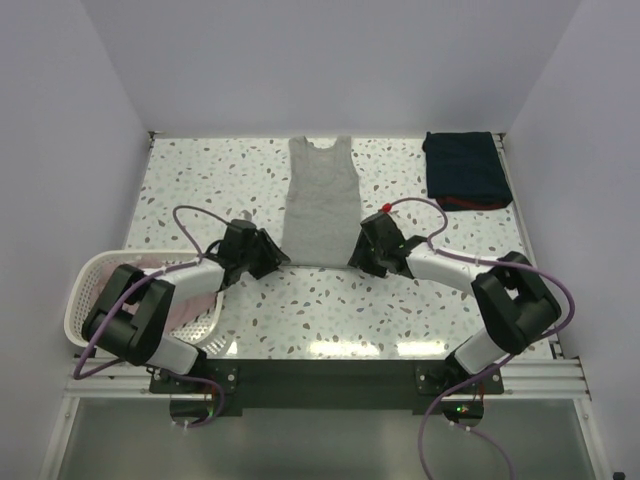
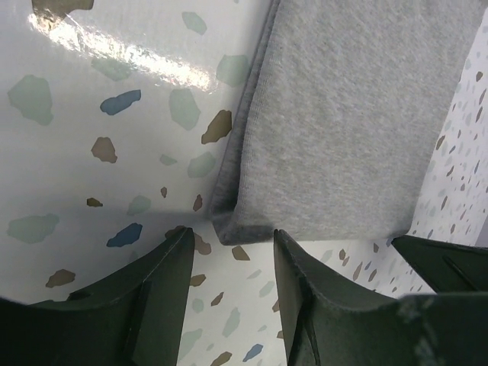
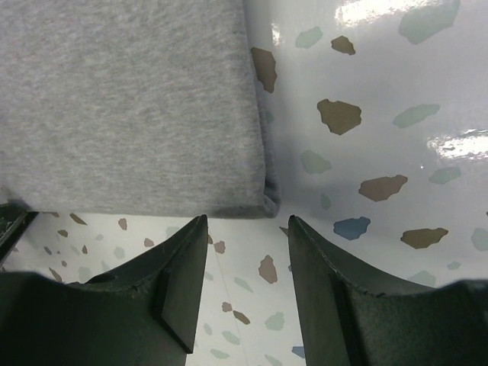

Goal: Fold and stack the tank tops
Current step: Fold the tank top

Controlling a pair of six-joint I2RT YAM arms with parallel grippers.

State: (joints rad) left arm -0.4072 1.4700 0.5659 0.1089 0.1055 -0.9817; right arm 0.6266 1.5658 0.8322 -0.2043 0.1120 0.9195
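1. No text, label, brand, number or sign can be read in any view;
2. on the folded navy cloth tank top (image 1: 465,168), no lettering can be made out.

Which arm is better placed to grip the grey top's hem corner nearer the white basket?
Left. The left claw is open at that corner of the grey tank top; the right claw is at the opposite corner.

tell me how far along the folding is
Done: a dark navy cloth top lies folded far right. In hand: the plain grey tank top lies flat, left gripper and right gripper open at its hem corners. Still to do: pinkish cloth in the white slotted basket.
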